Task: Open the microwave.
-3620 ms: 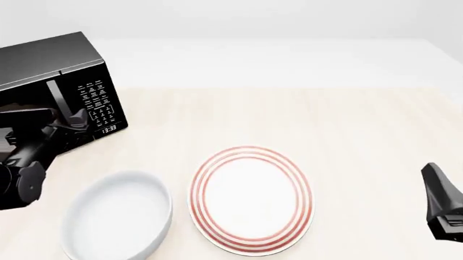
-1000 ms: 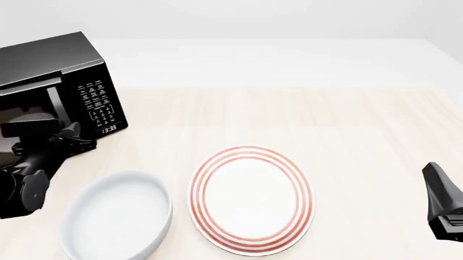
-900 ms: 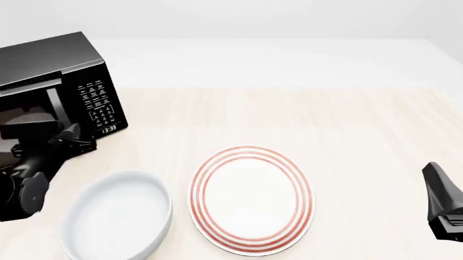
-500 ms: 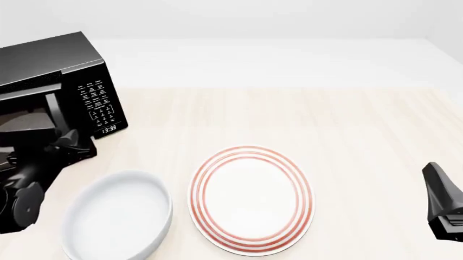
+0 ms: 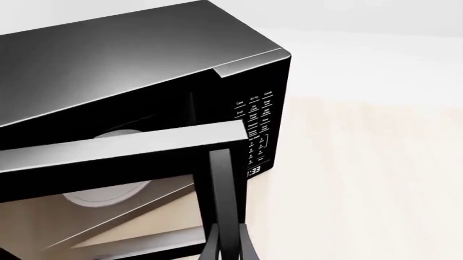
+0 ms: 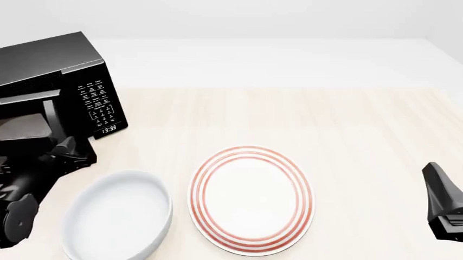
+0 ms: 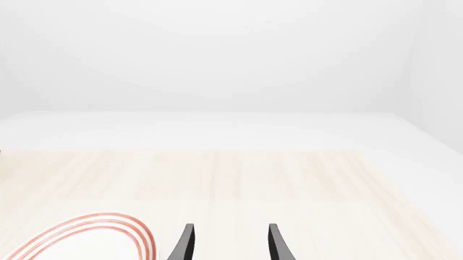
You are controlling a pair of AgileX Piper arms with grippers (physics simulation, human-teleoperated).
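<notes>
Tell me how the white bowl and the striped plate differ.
The white bowl is plain white with tall sides; the striped plate is flat with red rings around its rim. The bowl sits nearer the left arm, the plate nearer the table's middle. In this view the plate spans wider. Both are round and have nothing in them.

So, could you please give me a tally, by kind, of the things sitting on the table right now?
Microwave: 1, black, door partly open
Bowl: 1, white
Plate: 1, white with red rings
Total: 3
</notes>
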